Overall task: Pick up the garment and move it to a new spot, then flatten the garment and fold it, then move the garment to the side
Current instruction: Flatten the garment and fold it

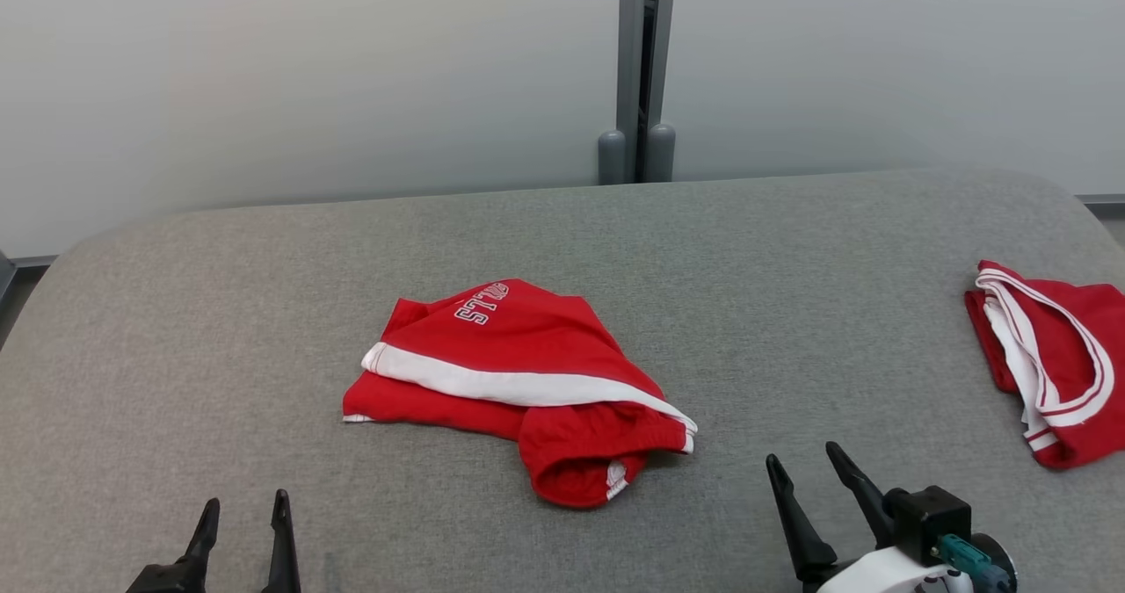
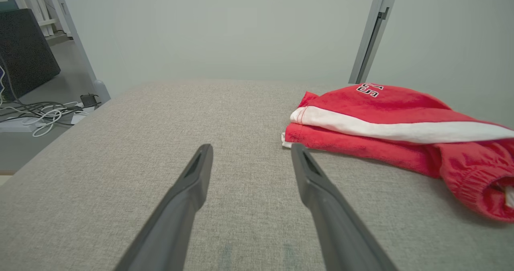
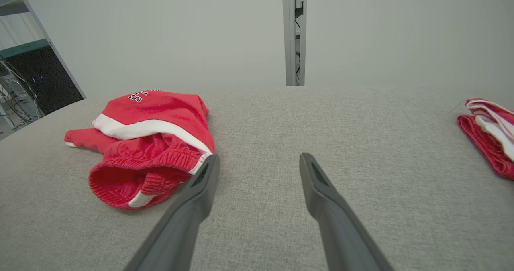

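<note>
A red garment [image 1: 514,382] with a white stripe and white lettering lies loosely bunched in the middle of the grey padded table [image 1: 264,312]. The left wrist view has the garment [image 2: 385,126] to the right of my fingers; the right wrist view has the garment [image 3: 148,142] to the left. My left gripper [image 1: 244,509] stands open at the lower left, short of the garment. Off the garment's lower right corner, my right gripper [image 1: 802,466] is open too. Nothing is between either pair of fingers.
A second red and white garment [image 1: 1050,360] lies at the table's right edge, also in the right wrist view [image 3: 488,132]. A pale wall with a grey post [image 1: 640,66] stands behind the table. Cables [image 2: 36,114] lie on the floor beyond the table's left side.
</note>
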`<state>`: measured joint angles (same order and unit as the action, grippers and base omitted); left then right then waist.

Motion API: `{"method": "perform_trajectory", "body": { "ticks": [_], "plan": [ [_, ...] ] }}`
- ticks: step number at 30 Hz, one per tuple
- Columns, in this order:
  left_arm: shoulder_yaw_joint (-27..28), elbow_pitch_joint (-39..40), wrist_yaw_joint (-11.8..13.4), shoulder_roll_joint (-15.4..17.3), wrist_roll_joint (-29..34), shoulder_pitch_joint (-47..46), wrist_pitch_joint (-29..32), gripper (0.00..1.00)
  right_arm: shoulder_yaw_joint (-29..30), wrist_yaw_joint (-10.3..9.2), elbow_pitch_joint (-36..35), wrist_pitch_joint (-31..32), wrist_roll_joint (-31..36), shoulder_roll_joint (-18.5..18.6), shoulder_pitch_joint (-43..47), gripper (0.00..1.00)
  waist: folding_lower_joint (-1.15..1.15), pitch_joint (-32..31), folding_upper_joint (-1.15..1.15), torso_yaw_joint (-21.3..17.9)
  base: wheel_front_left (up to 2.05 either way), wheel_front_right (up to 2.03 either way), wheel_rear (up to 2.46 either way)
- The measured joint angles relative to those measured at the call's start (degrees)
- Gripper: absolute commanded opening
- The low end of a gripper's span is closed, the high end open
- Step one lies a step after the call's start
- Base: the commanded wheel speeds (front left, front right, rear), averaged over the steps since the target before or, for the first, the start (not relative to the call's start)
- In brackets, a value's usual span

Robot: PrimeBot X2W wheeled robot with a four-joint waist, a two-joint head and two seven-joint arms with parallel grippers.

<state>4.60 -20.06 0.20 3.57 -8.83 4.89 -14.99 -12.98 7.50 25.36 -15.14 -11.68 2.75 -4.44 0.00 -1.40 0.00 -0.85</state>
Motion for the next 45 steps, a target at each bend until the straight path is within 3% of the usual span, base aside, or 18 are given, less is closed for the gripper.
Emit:
{"method": "perform_trajectory", "body": {
  "ticks": [7, 24, 27, 36, 45],
  "plan": [
    [-1.68, -0.87, -1.51, -0.68, 1.15, -0.99, 0.0, 1.0, -3.01, 0.0, 3.14, -0.01, -5.42, -0.1, -2.38, 1.0, 0.0, 1.28, 0.0, 2.57, 0.0, 0.0, 0.0],
    [-4.13, -1.37, -1.12, -0.79, -0.94, -4.33, 0.0, 1.0, -5.58, -0.01, 14.45, 0.0, -14.54, -0.04, -11.65, 1.0, 0.0, 6.97, 0.0, 10.28, 0.0, 0.0, 0.0],
    [-4.47, -1.4, -0.79, -0.73, -1.48, -4.6, 0.0, 1.0, -6.12, -0.01, 16.93, -0.01, -15.08, -0.07, -12.7, 0.0, 0.0, 7.49, 0.0, 11.01, 0.0, 0.0, 0.0],
    [-5.3, -1.47, -0.12, -0.77, -3.12, -5.24, 0.0, 1.0, -3.99, -0.01, 19.73, 0.0, -11.48, -0.02, -15.12, 0.0, 0.0, 7.62, 0.0, 11.0, 0.0, 0.0, 0.0],
    [-7.53, -1.68, -0.56, -0.79, -4.37, -5.3, 0.0, 1.0, 1.46, 0.0, 5.42, 0.01, 9.39, 1.69, -18.5, 0.0, 0.0, 6.39, 0.0, 10.16, 0.0, 0.0, 0.0]
  ]
}}
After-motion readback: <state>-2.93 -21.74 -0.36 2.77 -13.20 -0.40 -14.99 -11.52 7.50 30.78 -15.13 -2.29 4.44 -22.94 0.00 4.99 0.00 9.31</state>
